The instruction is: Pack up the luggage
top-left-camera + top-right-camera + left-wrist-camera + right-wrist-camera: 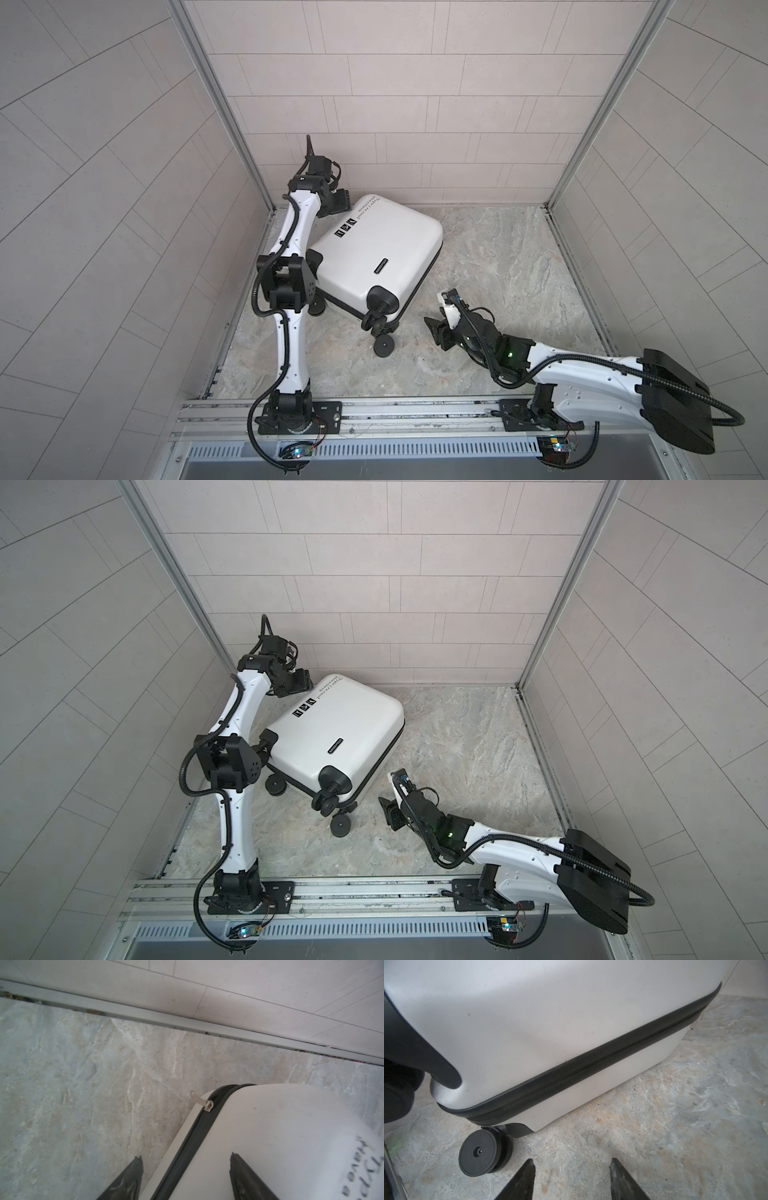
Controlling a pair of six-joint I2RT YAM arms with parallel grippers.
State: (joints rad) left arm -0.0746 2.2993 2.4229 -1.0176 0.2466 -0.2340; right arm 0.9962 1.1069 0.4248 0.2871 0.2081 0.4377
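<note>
A: Where's the luggage [376,249]?
B: Small white hard-shell suitcase, lying flat on the marble-look tabletop [519,270], ctr-left in both top views, set at an angle. The black zipper band [591,1068] runs closed along the side the R wrist view shows. Spinner wheels [384,345] point toward the lower edge of frame.
A: How'll it handle?
B: My guess: stiff shell, smooth, prob slippery for narrow pads, and too wide to pinch across. It looks light for its bulk and may slide on the tabletop if pushed. Best holds, I'd say, are the zipper pull [208,1105] at the corner or the shell lip by the band.
A: L gripper [186,1157]?
B: Upper left in the top views, at the suitcase's upper-left corner. Jaws parted, gripping nothing. In its wrist view one finger [131,1180] is over bare tabletop, the other over the white shell, w/ the band edge btw them. The pull sits ahead of the tips, apart. Can't tell if a pad touches the shell.
A: And R gripper [572,1162]?
B: Lower right of ctr, low over the tabletop, jaws parted, empty. The suitcase lies ahead of it, apart. The nearest part is a wheel, near one fingertip, not touching.
</note>
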